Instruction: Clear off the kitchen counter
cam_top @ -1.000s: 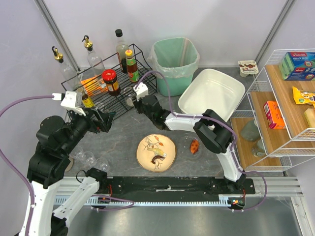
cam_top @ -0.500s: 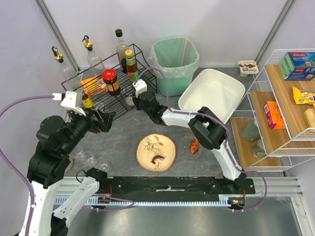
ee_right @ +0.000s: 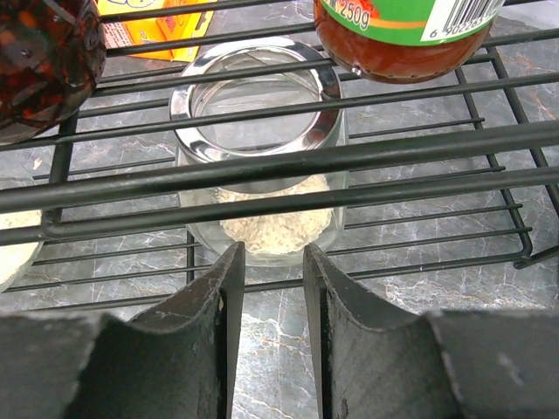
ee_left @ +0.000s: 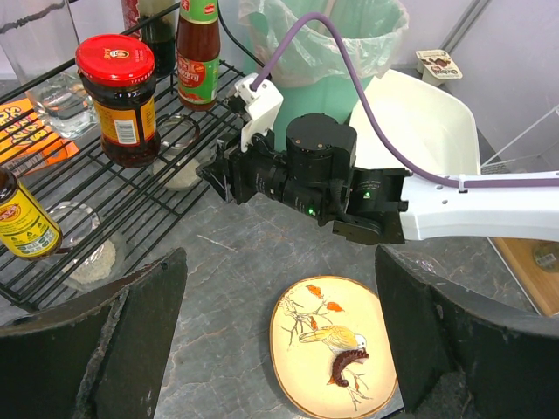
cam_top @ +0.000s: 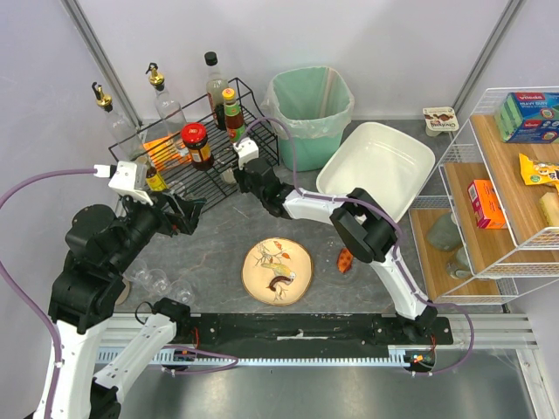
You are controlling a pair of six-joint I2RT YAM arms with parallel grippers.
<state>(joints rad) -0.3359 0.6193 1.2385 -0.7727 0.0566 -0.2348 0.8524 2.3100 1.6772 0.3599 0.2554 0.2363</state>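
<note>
Counter [cam_top: 218, 231]: dark grey mottled stone, flat and hard, spanning the table in front of both arms; it stays put and only the items on it get lifted.
Rack [cam_top: 179, 161]: black wire, stiff and open; its bars would block a straight lift from beneath.
Plate [cam_top: 278, 271]: round, glazed, bird pattern, lying flat at near centre; likely brittle and slick, best taken by the rim.
Jar [ee_right: 258, 175]: small, clear glass with a shiny metal rim and pale grains at the bottom, sitting behind the rack's bars; probably light, slippery and fragile, so grip it across the body.
Right gripper [ee_right: 268, 332]: empty, jaws a narrow gap apart, just in front of the jar; the gap looks narrower than the jar.
Left gripper [ee_left: 279, 349]: spread wide, empty, above the counter by the front of the rack.
</note>
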